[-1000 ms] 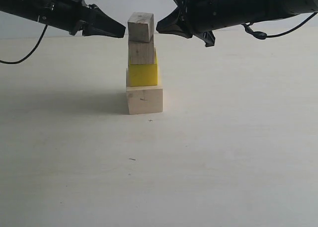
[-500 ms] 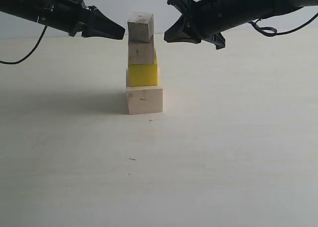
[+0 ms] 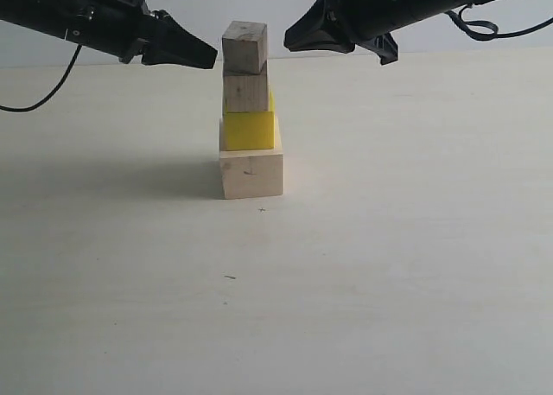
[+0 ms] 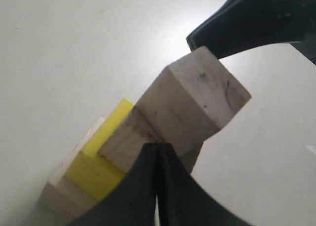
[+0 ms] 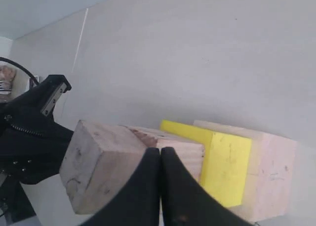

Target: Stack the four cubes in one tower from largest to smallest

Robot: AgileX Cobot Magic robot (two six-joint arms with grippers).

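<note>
Looks all but finished, with large wood cube (image 3: 251,174), yellow cube (image 3: 250,130), medium wood cube (image 3: 246,92) and skewed smallest wood cube (image 3: 244,47) stacked as one tower (image 3: 249,118) on the tabletop (image 3: 389,239), left pincer (image 3: 210,58) and right pincer (image 3: 291,43) both closed and empty beside its top, needing only withdrawal.

Tower of four cubes (image 3: 249,110), standing upright, upper centre of frame.
Bottom to top: large bare-wood cube (image 3: 251,174), bright yellow cube (image 3: 249,129), medium wood cube (image 3: 246,92), small wood cube (image 3: 244,47), the last turned slightly askew; each rests on the one below.
</note>
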